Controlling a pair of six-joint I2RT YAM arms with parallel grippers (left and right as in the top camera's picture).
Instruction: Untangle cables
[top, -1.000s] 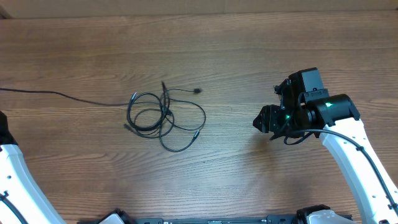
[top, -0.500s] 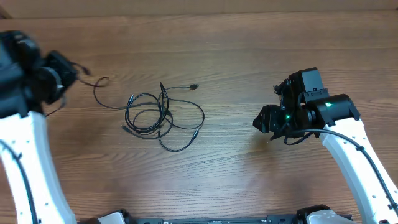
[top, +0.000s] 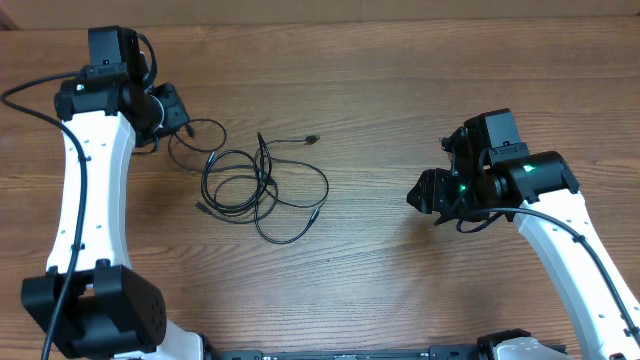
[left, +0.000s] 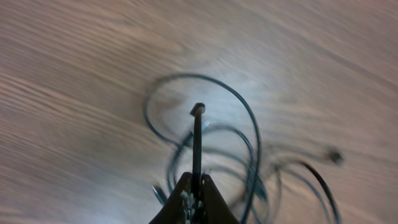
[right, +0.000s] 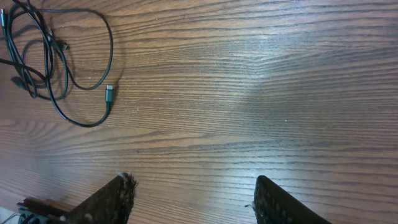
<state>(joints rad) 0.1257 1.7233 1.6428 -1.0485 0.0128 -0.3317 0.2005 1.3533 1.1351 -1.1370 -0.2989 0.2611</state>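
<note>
Got the left gripper (top: 180, 118) clamped tight on one strand of the cables (top: 262, 185), up and to the left of the tangle. From the wrist view, pinching it just short of the cord end (left: 198, 111), which pokes out past the closed fingers. Guessing the point is to drag one cord away from the pile and see what follows. Can trace that strand curling from the grip back down into the loops, so not free yet, far as can be judged.

Got the right gripper (top: 415, 195) hanging well off to the right of the tangle, jaws roughly half apart and holding nothing. Probably there to pin or grab the other side. Nothing but bare table (top: 400, 80) between it and the pile.

Around the tangle: a small plug (top: 313, 139) sticking out on the upper right, plus another plug tip (right: 109, 93) on the loop nearest the open gripper. Worth watching the crossings in the middle of the tangle, since a straight pull could cinch them tighter. Can't tell how many separate cords are in there
</note>
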